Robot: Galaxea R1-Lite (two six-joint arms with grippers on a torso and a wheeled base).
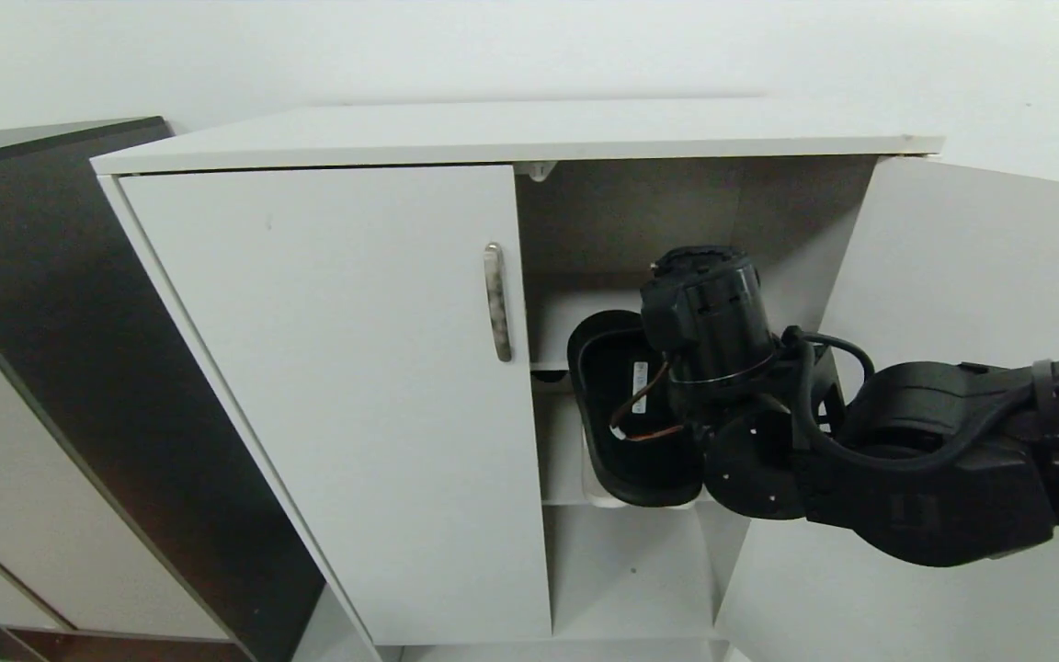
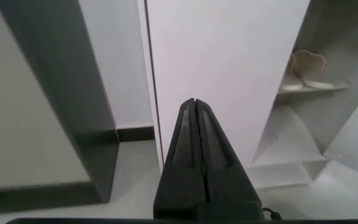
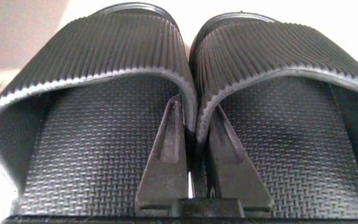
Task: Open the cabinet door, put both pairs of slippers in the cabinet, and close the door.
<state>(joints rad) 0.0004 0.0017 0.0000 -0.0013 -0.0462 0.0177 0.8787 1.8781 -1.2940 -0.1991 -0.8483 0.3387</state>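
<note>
The white cabinet [image 1: 511, 129] has its right door [image 1: 971, 276] swung open and its left door [image 1: 336, 386] closed. My right gripper [image 3: 194, 107] is shut on the black slippers [image 3: 123, 93], pinching the two inner strap edges together. In the head view the black slippers [image 1: 626, 432] hang in front of the open compartment at the middle shelf, mostly covering the white slippers [image 1: 596, 489] lying there. The white slippers [image 2: 309, 67] on their shelf are also seen from the left wrist. My left gripper [image 2: 194, 106] is shut and holds nothing, low in front of the closed left door [image 2: 229, 68].
The closed door carries a metal handle [image 1: 495, 302] near its inner edge. A dark panel with white side [image 1: 79, 322] stands to the left of the cabinet. Below the middle shelf is a bare lower compartment [image 1: 626, 561].
</note>
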